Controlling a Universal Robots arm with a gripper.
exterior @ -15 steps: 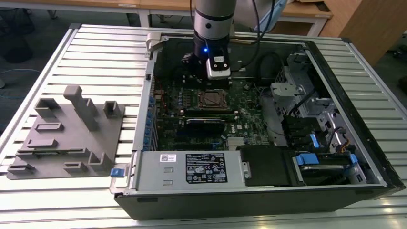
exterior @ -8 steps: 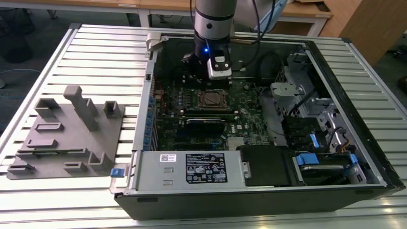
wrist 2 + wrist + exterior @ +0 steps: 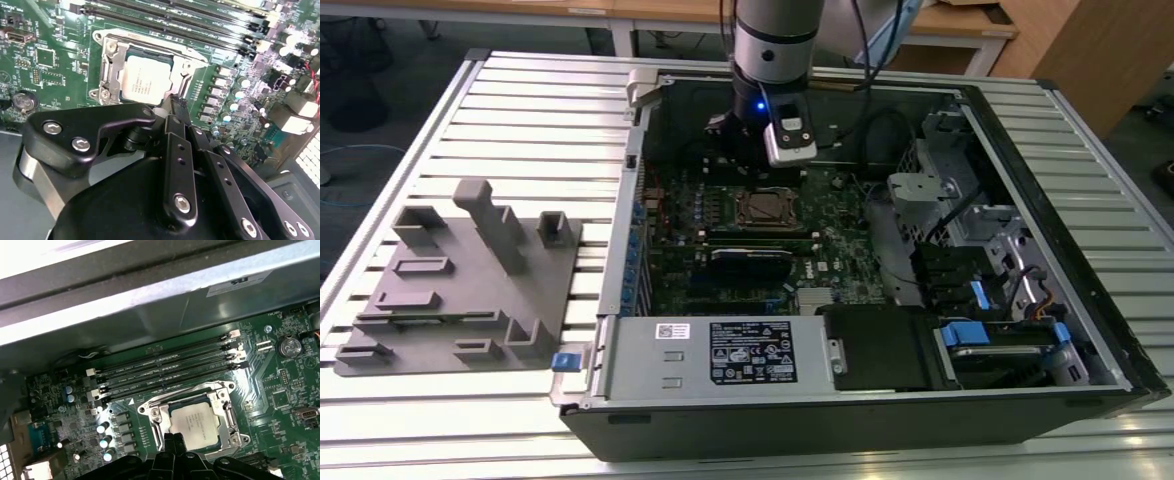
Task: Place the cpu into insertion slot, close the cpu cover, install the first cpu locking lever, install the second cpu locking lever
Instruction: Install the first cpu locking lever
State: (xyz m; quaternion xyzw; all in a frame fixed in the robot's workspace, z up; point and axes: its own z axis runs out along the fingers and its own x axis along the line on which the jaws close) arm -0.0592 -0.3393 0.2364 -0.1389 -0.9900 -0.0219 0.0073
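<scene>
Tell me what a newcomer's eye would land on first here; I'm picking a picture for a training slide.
First, the silver-topped cpu seated in the insertion slot on the green board, with the cpu cover framing it, seen in both wrist views. Next, the black gripper, poised just beside the chip. In the exterior view, the arm reaches down into the open computer case, with a grey fixture block lying to the exterior view's left.
</scene>
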